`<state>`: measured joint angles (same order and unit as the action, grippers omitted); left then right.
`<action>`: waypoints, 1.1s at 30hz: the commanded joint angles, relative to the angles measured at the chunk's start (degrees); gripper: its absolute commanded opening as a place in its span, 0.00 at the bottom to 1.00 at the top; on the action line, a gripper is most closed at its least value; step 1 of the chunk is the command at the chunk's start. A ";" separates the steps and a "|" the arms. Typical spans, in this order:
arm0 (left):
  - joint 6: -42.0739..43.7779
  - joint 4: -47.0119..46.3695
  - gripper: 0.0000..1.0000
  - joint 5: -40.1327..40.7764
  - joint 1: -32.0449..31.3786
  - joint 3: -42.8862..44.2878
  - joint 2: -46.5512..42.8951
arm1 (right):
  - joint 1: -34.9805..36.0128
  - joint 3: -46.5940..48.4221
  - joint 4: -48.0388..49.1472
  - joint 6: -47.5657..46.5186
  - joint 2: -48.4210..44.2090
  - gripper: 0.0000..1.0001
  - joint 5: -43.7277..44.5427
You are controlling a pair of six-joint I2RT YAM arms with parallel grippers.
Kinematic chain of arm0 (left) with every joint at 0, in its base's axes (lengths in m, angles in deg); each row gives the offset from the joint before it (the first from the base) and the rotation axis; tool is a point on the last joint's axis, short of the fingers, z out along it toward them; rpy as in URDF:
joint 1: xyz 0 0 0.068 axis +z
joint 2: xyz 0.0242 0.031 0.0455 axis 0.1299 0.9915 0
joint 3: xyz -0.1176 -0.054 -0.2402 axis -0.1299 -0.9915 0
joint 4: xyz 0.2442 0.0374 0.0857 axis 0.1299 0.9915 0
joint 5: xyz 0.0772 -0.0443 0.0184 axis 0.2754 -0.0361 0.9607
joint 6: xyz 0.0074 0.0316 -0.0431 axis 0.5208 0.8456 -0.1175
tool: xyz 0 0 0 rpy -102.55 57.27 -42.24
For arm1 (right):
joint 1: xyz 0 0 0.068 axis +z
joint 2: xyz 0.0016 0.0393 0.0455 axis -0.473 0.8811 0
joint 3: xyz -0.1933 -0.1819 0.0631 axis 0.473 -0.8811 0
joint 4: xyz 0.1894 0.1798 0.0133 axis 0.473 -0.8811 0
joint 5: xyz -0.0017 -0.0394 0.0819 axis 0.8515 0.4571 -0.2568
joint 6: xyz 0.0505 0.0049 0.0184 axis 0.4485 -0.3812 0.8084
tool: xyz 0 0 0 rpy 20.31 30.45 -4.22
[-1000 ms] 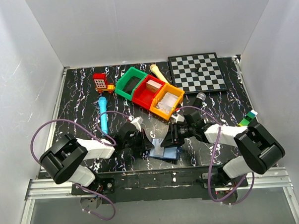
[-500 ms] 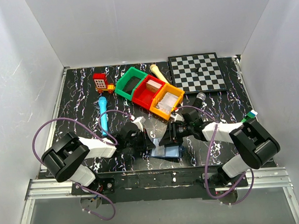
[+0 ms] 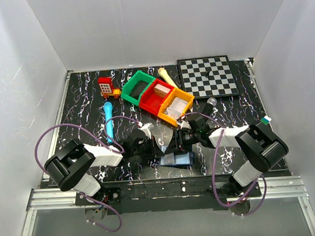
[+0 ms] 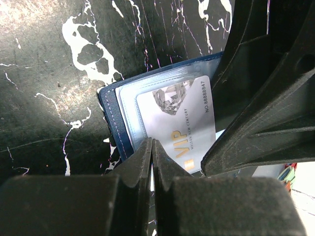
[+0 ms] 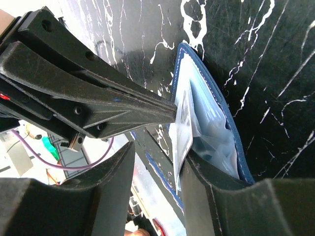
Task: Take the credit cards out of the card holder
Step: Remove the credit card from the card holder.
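Our right arm (image 3: 229, 137) has swung inward to set the right gripper (image 5: 160, 155), jaws apart, astride the silver plastic VIP card (image 4: 177, 123), while our left gripper (image 4: 151, 147), pinched shut, holds the navy bifold card holder (image 3: 176, 159) by its clear sleeve between them.

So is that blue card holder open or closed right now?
Open. In the left wrist view the card holder shows its pale inner sleeves, with a white VIP card tucked in them.
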<state>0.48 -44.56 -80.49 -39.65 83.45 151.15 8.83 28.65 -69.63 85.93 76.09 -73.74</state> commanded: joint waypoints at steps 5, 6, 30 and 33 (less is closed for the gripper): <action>1.39 3.43 0.00 0.41 -0.96 -1.49 0.29 | 1.96 2.73 5.39 1.43 1.32 0.49 -3.08; 1.39 3.26 0.00 0.41 -1.14 -1.49 0.20 | 2.14 2.99 5.31 1.26 1.50 0.50 -3.43; -0.72 6.07 0.00 3.93 -1.05 -3.07 -2.26 | 0.38 3.61 -5.86 -5.16 -5.80 0.41 -3.35; -0.89 6.15 0.00 4.01 -1.05 -3.16 -2.17 | 0.12 3.43 -6.12 -5.42 -6.15 0.41 -3.35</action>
<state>-1.01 -43.42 -78.88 -40.28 82.12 149.25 9.33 30.22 -76.52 81.34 72.48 -74.39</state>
